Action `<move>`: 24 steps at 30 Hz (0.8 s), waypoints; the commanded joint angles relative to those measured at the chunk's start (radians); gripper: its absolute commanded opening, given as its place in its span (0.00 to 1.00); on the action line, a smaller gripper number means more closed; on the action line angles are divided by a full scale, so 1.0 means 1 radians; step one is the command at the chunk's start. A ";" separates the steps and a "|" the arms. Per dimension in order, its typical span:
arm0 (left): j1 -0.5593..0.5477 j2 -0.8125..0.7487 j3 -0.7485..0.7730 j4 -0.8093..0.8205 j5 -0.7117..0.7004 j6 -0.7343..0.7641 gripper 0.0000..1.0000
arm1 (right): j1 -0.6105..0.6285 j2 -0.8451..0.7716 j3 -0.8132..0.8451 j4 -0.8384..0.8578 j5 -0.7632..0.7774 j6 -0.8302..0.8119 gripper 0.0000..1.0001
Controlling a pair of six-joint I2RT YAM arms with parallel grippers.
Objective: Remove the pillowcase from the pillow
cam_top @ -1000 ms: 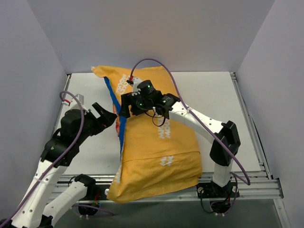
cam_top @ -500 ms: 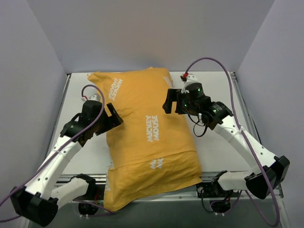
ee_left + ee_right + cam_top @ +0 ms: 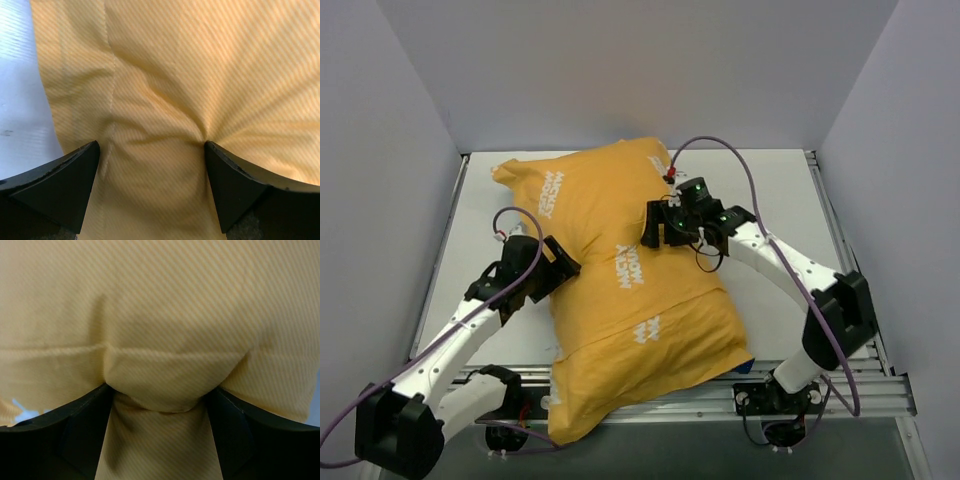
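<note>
The pillowcase (image 3: 640,300) lies yellow side up, slanted across the table (image 3: 775,195), white lettering showing; a sliver of its blue side (image 3: 745,366) peeks out at the near right corner. The pillow is hidden inside it. My left gripper (image 3: 563,268) presses against the case's left edge; in the left wrist view it (image 3: 150,147) stands wide open, yellow fabric (image 3: 165,75) spanning the gap and dimpled by one fingertip (image 3: 212,152). My right gripper (image 3: 653,225) sits on the upper right part; in its wrist view it (image 3: 157,390) squeezes a plump bulge of fabric (image 3: 160,375).
Grey walls close in the table on the left, back and right. A metal rail (image 3: 825,385) runs along the near edge and another (image 3: 840,235) along the right side. Purple cables (image 3: 720,150) arc over both arms. The case overhangs the near edge.
The case still lies flat and has turned slightly. The right gripper let go, swung right, then came back and closed on the fabric. The left gripper came down.
</note>
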 commanded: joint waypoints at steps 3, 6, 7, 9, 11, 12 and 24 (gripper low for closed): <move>0.037 -0.195 -0.056 -0.124 0.002 -0.017 0.94 | 0.038 0.335 0.332 0.123 -0.081 -0.157 0.68; 0.058 -0.205 0.058 -0.140 0.010 0.079 0.94 | 0.035 0.490 0.632 0.018 -0.040 -0.225 0.67; 0.057 -0.180 0.100 -0.141 0.019 0.147 0.94 | 0.036 0.533 0.700 -0.021 -0.034 -0.252 0.67; 0.054 -0.154 0.210 -0.124 0.091 0.221 0.94 | 0.038 0.547 0.834 -0.044 0.002 -0.274 0.67; 0.051 -0.114 0.308 -0.136 0.135 0.307 0.94 | 0.036 0.526 0.874 -0.084 0.028 -0.279 0.69; 0.037 -0.104 0.338 -0.147 0.155 0.331 0.94 | 0.036 0.503 0.859 -0.092 0.066 -0.276 0.70; -0.362 0.144 0.560 -0.130 -0.165 0.554 0.94 | -0.195 -0.128 0.097 -0.070 0.232 0.017 0.83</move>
